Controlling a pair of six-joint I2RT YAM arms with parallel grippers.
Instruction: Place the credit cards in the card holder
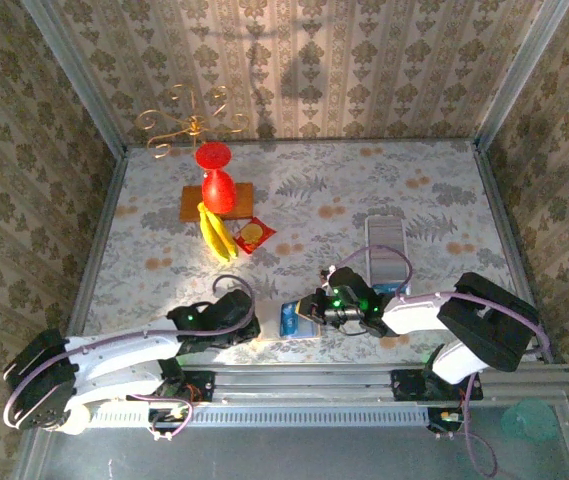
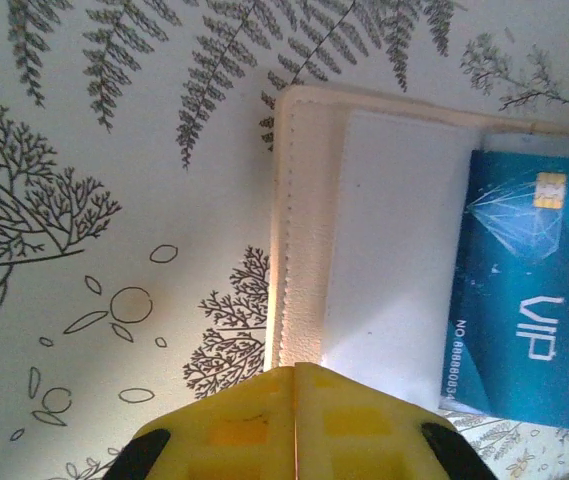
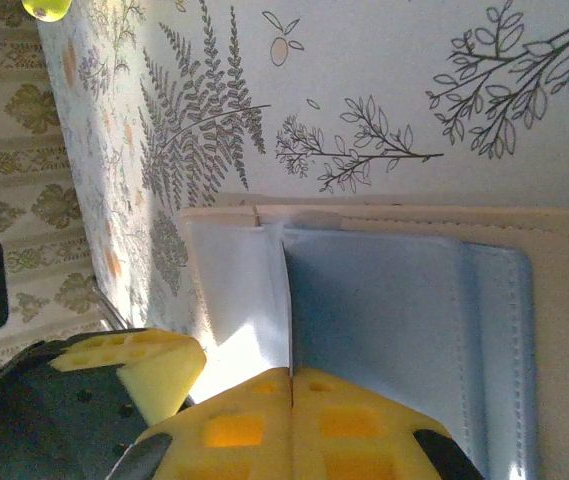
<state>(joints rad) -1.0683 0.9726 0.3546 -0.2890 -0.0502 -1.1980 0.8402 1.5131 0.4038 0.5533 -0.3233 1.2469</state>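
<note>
Card holder [image 2: 309, 230] right at L gripper [image 2: 294, 378] tips

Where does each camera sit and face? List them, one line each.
Top external: above and behind the bases, looking down on the table; both arms, left tool and right tool show.
Left wrist: on the left arm, looking down at card holder and blue card; its shut yellow fingers at bottom.
Right wrist: on the right arm, facing the card holder's pockets; shut yellow fingers at bottom.
Shared: both wrist views show the card holder; top and left wrist, the blue card.
</note>
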